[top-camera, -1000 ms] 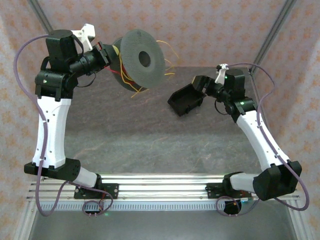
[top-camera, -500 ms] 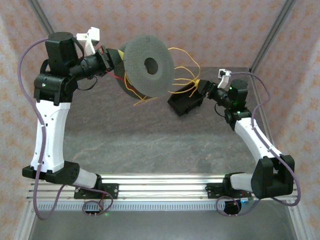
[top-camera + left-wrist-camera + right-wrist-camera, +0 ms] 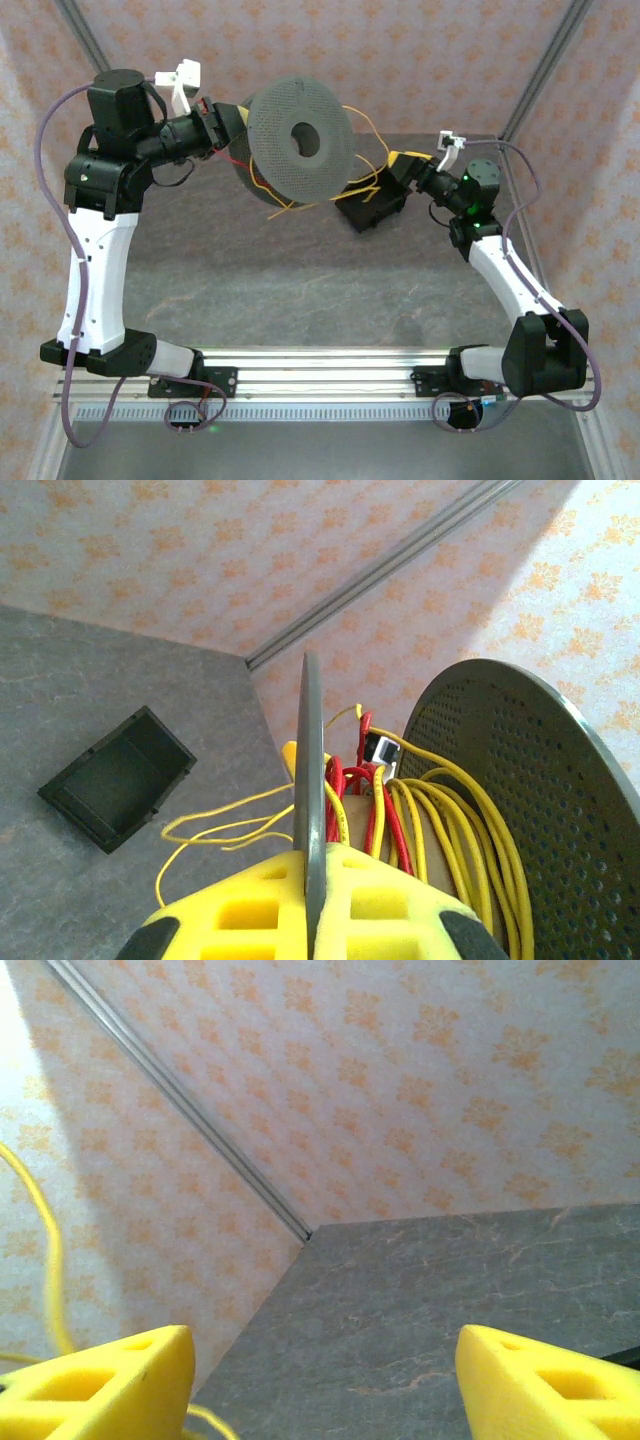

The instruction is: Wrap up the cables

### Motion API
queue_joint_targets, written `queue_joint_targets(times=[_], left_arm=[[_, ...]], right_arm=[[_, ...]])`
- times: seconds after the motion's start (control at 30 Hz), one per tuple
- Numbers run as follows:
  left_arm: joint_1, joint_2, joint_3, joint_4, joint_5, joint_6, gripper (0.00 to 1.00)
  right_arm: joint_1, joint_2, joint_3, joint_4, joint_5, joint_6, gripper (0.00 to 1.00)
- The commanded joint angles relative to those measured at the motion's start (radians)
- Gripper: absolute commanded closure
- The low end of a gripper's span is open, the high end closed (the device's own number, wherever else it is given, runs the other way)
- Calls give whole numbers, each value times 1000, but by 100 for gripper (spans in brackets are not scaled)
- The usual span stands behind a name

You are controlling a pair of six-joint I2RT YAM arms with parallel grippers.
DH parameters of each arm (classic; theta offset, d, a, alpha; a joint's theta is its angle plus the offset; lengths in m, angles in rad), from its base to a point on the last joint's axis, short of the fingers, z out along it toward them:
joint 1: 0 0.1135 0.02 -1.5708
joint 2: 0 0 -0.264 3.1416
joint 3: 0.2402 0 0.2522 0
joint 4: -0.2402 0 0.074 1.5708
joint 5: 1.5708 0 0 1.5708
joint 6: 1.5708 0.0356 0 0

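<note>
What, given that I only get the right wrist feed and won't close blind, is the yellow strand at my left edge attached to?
Observer: It's a loose loop of the cables, the yellow and red wire wound on a grey perforated spool.
Operator: What is holding that spool?
Observer: The left gripper. Its yellow pads are clamped on one flange, and the spool is up off the table.
Operator: Is anything near my right gripper?
Observer: A black bin lies on the table. In the top view it sits between the spool and the right gripper.
</note>
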Motion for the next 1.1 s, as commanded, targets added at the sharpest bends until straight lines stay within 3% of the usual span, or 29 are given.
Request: queue_joint_targets(times=[0.0, 0.33, 0.7, 1.07], left_arm=[[-11, -47, 16, 124, 51, -37, 100], [-11, -50, 11, 126, 53, -39, 100], [-13, -58, 5, 173, 89, -75, 100], [-14, -68, -12, 221, 119, -107, 100]], right_arm=[[4, 5, 40, 81, -61, 5, 31], [8, -1, 40, 74, -69, -3, 32], [11, 41, 86, 69, -85, -9, 43], [74, 86, 154, -3, -71, -120, 47]])
